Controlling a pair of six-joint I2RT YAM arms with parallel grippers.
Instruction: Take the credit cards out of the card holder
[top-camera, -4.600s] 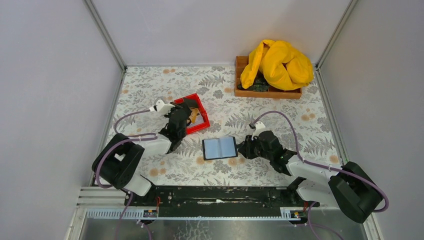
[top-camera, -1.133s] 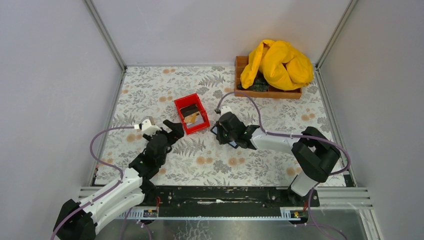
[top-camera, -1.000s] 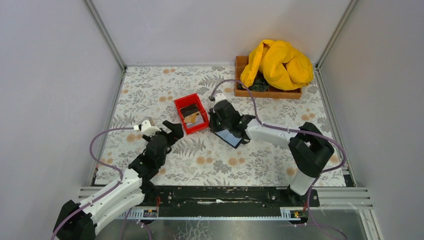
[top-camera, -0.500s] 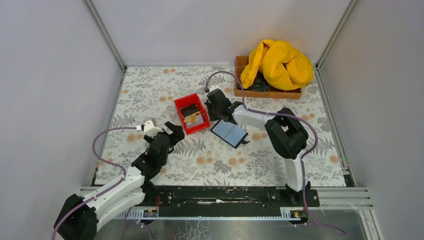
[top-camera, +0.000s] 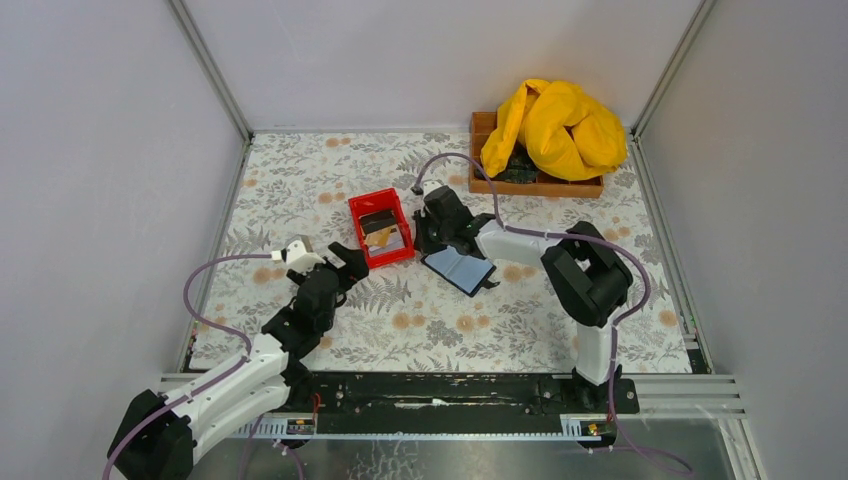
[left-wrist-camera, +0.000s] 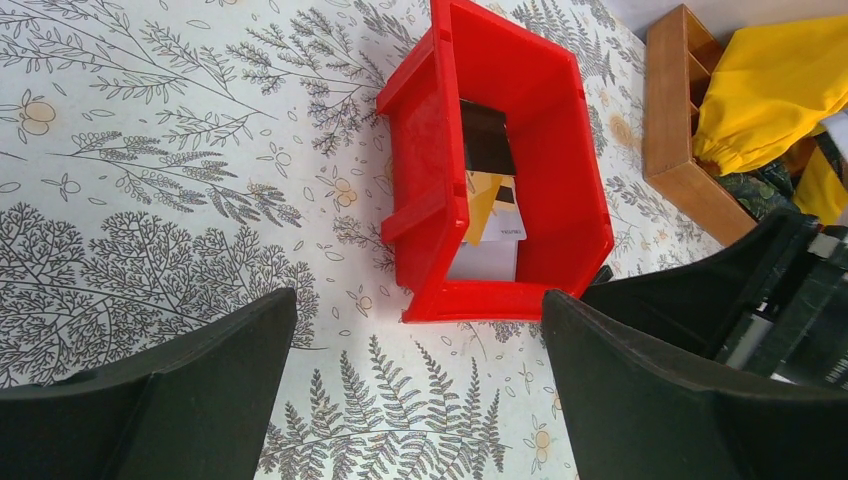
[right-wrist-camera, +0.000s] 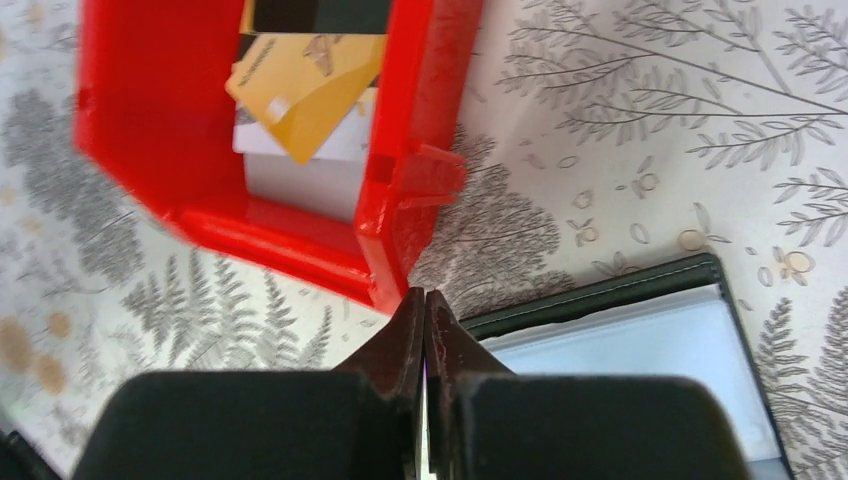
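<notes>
While the credit cards (right-wrist-camera: 305, 90) lie heaped in the red bin (right-wrist-camera: 400, 200), the right pincer (right-wrist-camera: 425, 300) hangs pinched shut, nothing visible in it, between that bin and the open card holder (right-wrist-camera: 640, 340). The left pincer (left-wrist-camera: 417, 300) gapes empty nearby; any card left in the holder likely needs a shallow pinch at its edge.

Plain grey walls (top-camera: 100, 150), fern-print tabletop (top-camera: 500, 335), even light
</notes>
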